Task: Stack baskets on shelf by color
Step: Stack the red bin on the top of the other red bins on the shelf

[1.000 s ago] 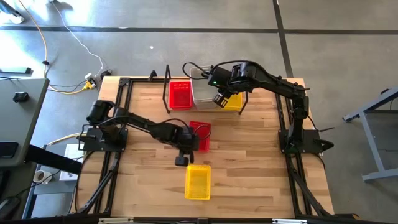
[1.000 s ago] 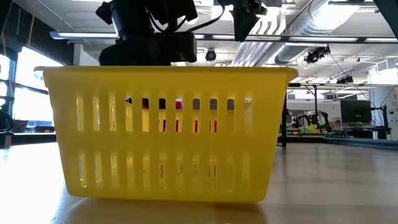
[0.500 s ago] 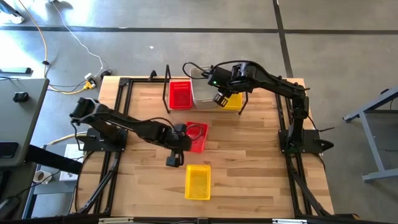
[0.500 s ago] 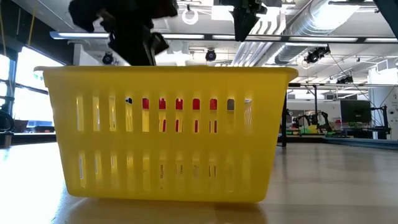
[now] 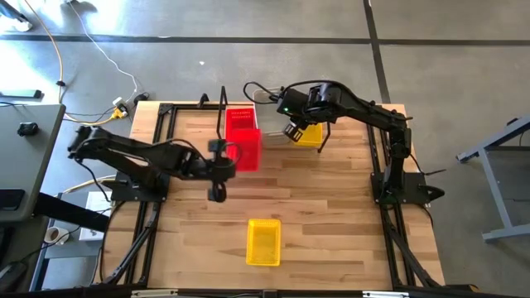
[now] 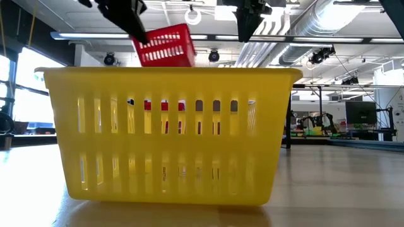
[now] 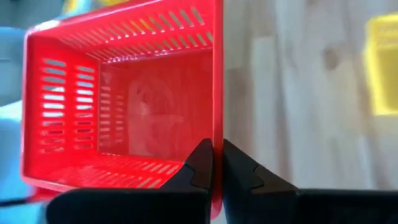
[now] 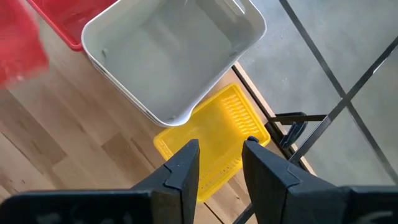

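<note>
Left wrist view: red basket (image 7: 124, 99) hollow

On the bench (image 5: 331, 199), one basket (image 5: 263, 242) sits near the front, alone. A second basket (image 5: 243, 149), held up in the air by the left gripper (image 5: 225, 157), is farther back, near the shelf (image 5: 273, 124). The right gripper (image 5: 294, 132) hangs above the basket at the back right (image 5: 312, 136)

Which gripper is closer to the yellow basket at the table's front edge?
Left. The left gripper, shut on a raised red basket, is mid-table, behind the front yellow basket. The right gripper hangs open farther back, over the shelf.
</note>
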Controlling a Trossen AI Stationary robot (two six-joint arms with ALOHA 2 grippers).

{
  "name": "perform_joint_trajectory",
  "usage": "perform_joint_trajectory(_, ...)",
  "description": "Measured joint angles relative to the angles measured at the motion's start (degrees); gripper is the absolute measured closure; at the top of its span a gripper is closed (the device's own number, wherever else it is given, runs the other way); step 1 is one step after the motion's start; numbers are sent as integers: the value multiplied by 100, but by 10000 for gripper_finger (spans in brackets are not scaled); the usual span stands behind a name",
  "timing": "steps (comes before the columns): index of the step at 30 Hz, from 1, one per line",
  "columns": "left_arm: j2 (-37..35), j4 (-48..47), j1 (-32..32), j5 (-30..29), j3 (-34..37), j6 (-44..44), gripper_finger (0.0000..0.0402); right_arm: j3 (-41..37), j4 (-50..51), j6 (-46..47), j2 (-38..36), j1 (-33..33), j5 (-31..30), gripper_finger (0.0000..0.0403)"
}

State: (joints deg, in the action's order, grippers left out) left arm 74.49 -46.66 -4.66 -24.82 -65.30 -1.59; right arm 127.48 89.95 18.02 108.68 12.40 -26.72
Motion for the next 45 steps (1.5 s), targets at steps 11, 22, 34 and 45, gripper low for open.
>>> perform_joint_trajectory(11,-508,-177,1186,3,-9,-962,400,0,-9,291,2,0,19,295)
perform_joint_trajectory(22,-270,-295,2363,616,-1,-1463,401,0,-17,297,2,0,17,295)
perform_joint_trajectory(34,145,-6,2721,1030,-4,-1770,401,0,-19,257,2,0,22,295)
perform_joint_trajectory(45,716,64,2942,966,-2,-1822,401,0,-17,252,2,0,24,295)
